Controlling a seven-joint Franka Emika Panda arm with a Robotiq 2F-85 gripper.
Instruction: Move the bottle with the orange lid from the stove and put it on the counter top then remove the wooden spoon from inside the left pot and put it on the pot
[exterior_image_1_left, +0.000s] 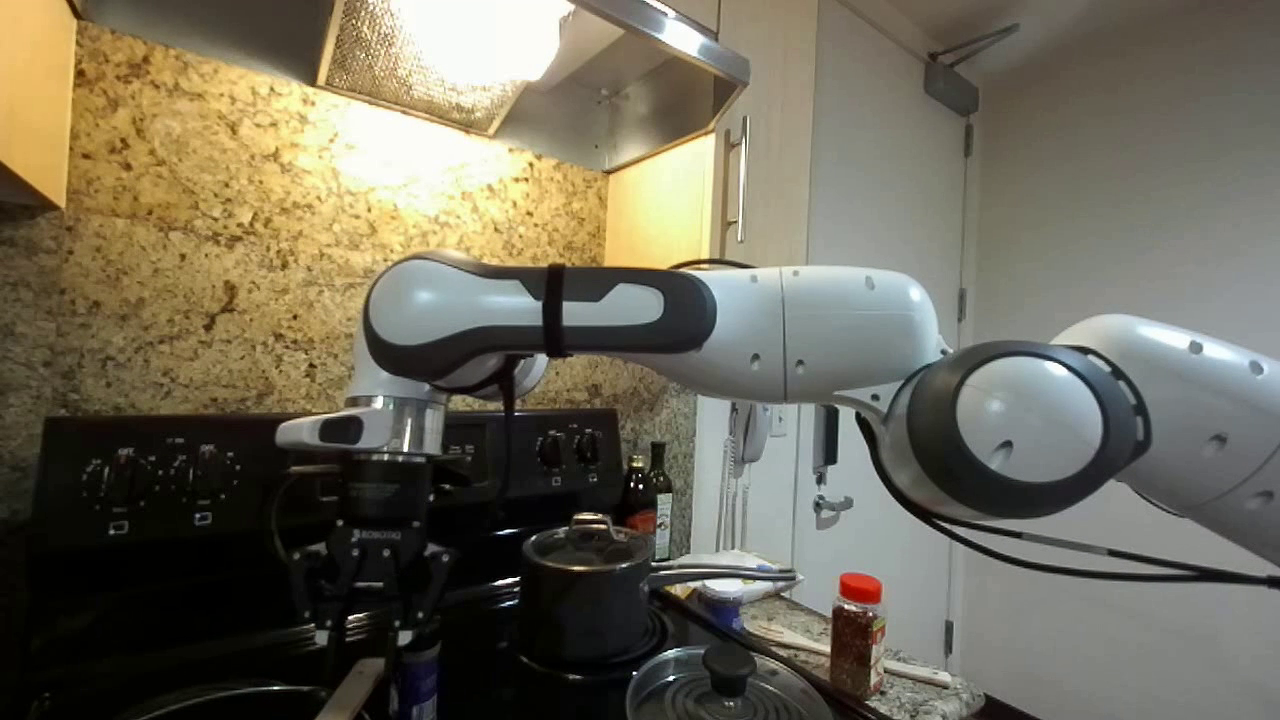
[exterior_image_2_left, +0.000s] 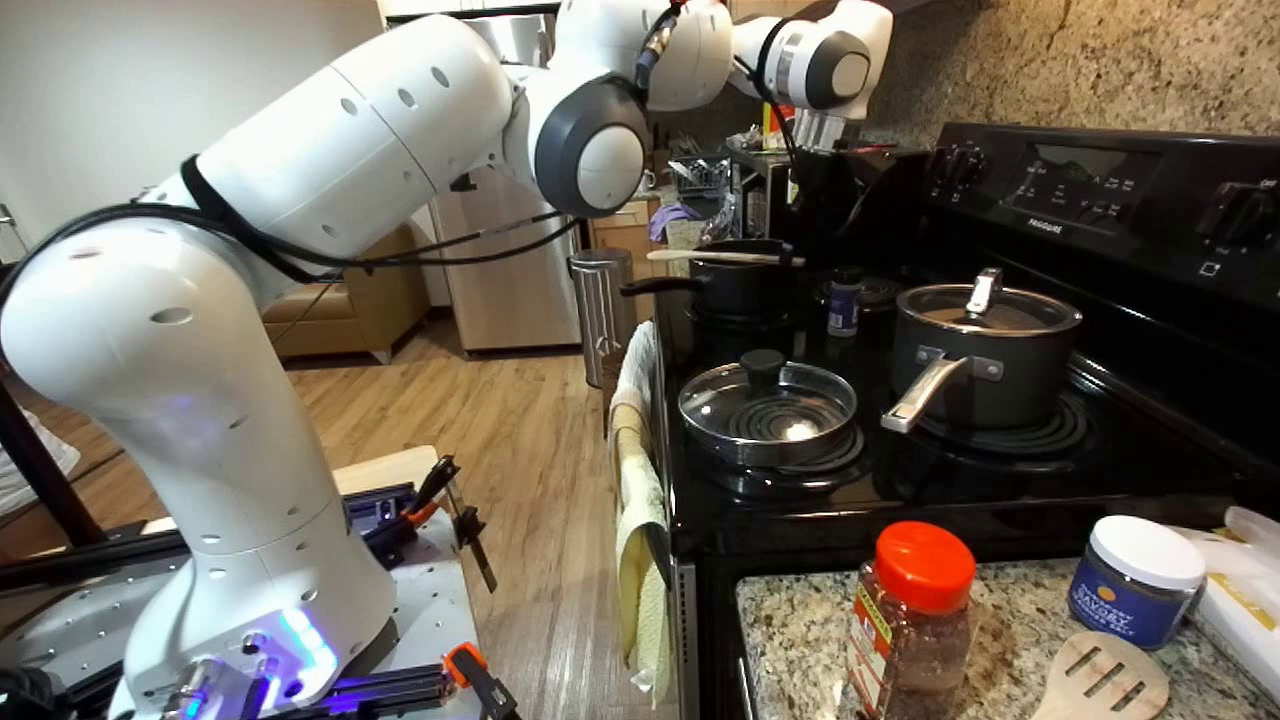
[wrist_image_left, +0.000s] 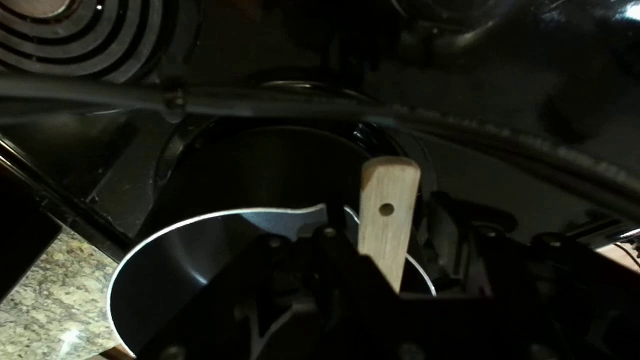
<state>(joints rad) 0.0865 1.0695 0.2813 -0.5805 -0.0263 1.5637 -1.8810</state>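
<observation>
The pale, flat-handled wooden spoon (wrist_image_left: 384, 235) is seemingly laid across the round black pot (exterior_image_2_left: 742, 290). It is judged light and stiff, best taken by its handle. Above the pot, the black two-fingered end effector (exterior_image_1_left: 364, 648) is spread, with the handle seen between its fingers; contact cannot be judged.

Red jar lid (exterior_image_2_left: 925, 567), black pot (wrist_image_left: 215, 235), pale spoon (wrist_image_left: 387, 227), speckled beige counter (exterior_image_2_left: 1015, 610)

Spoon (wrist_image_left: 386, 227) (wrist view) partly hidden
</observation>
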